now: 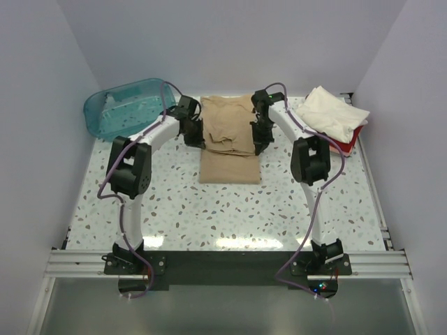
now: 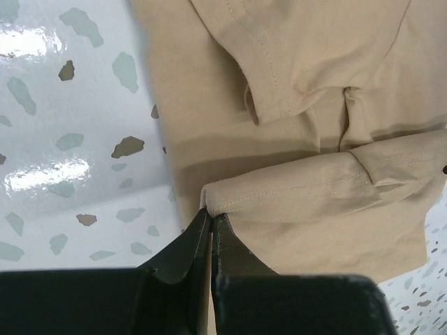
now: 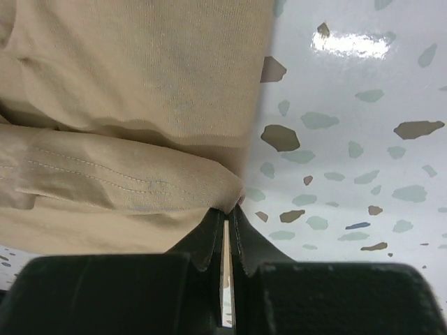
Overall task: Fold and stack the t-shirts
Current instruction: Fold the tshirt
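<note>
The tan t-shirt (image 1: 229, 150) is lying partly folded on the desk (image 1: 209, 216), centre-far. The left tool (image 2: 211, 215) is clamping tight on its left fold corner, and the right tool (image 3: 229, 209) is pinching the right corner, its fingers nearly together. The cream t-shirt (image 1: 330, 112) is sitting on the red t-shirt (image 1: 347, 145) at far right.

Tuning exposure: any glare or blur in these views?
Top view: evenly lit, sharp, glare band along the table near edge. Left wrist: blown highlights on the table, tan shirt crisp, left hand dark. Right wrist: glare patch top right, right hand dark.
</note>
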`<action>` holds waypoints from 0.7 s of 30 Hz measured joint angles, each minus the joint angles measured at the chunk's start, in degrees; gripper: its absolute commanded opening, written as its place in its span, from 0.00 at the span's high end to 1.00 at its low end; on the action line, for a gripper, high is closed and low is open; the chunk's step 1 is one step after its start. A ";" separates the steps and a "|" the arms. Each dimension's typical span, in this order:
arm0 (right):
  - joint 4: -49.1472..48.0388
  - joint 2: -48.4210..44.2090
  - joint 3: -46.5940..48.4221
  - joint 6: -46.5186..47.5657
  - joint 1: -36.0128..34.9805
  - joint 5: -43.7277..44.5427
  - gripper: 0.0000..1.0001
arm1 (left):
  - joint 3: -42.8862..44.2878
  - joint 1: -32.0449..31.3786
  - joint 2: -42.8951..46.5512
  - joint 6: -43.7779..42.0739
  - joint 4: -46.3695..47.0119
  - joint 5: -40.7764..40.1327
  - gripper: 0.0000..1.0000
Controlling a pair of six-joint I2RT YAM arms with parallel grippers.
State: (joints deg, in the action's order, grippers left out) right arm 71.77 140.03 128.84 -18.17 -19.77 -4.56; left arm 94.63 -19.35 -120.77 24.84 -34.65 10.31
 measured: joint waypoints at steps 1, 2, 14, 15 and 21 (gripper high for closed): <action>0.04 0.33 0.35 0.07 0.17 -0.15 1.00 | 0.15 0.13 -0.26 0.13 0.22 0.02 1.00; -0.09 0.52 0.48 0.07 0.31 -0.48 1.00 | 0.17 0.28 -0.44 0.39 0.44 0.02 1.00; -7.39 0.31 4.87 -2.03 2.80 -4.00 0.44 | 0.79 2.10 0.24 2.64 7.58 -0.37 0.40; -8.79 -0.61 3.72 -2.21 2.93 -4.22 0.44 | -0.07 2.10 0.98 2.62 8.59 -0.33 0.40; -14.38 -8.66 -6.23 -3.26 3.06 -6.43 0.47 | -8.26 2.10 7.85 2.58 11.80 1.01 0.41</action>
State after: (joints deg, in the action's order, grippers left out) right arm 57.39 131.37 122.61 -21.43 -16.71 -10.98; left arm 86.37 -17.26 -112.92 27.42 -22.85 11.31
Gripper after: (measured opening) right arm 0.556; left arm 0.602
